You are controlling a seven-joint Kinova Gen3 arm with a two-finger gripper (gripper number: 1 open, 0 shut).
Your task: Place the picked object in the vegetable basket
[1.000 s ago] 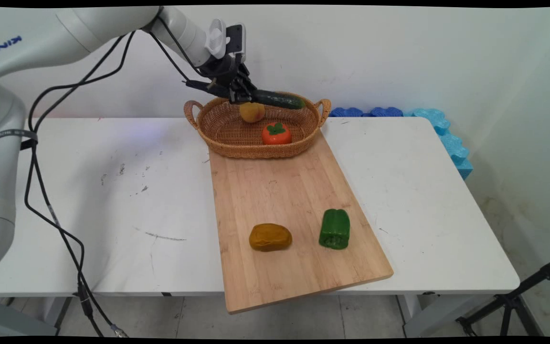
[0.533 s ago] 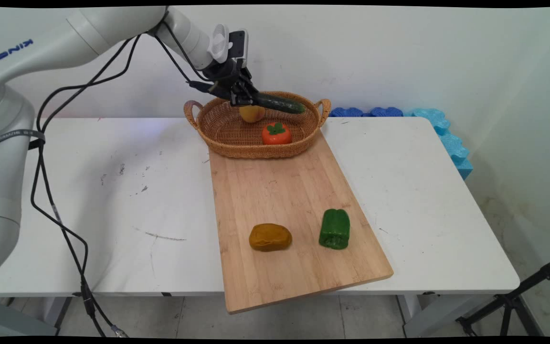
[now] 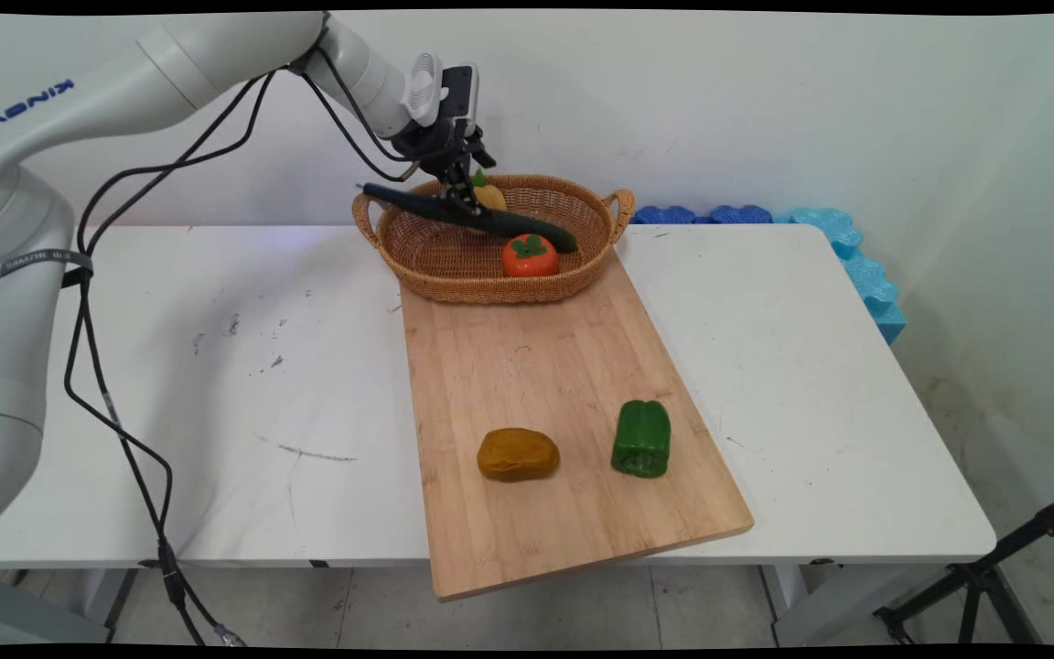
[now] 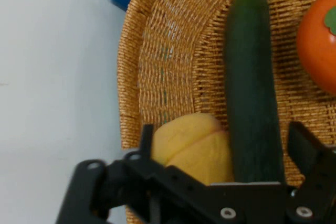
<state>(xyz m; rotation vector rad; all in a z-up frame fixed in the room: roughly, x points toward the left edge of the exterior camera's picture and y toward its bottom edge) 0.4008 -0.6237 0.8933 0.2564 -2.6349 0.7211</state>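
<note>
Gripper (image 3: pixel 461 194) was held just above the left half of the wicker basket (image 3: pixel 490 291), pointed down into it. In the hand view the fingers were spread wide, with nothing clamped.

- The dark green cucumber (image 3: pixel 490 221) was seen directly under the fingers, lying inside the basket. One end was propped on the rim to the gripper's left, the other was down on the basket floor beside the orange persimmon (image 3: pixel 530 256). It was judged to be carried by the basket, not by the gripper, since the finger gap was wider than the cucumber.
- Whether one pad was grazing the cucumber's side couldn't be told.
- The yellow peach (image 4: pixel 189 145) was sitting between the fingers too, tucked against the cucumber on the wall side of the basket.
- The slant of the cucumber was put down to its length: it looked too long to lie flat beside the two fruits.
- Well in front of the gripper, on the wooden board (image 3: pixel 545 366), a brown potato (image 3: pixel 517 454) and a green pepper (image 3: pixel 642 438) were lying apart from each other. The basket's near edge was resting on that board, and the board on the white table (image 3: pixel 262 366).
- No brand, label or writing could be read on the basket, produce or board
</note>
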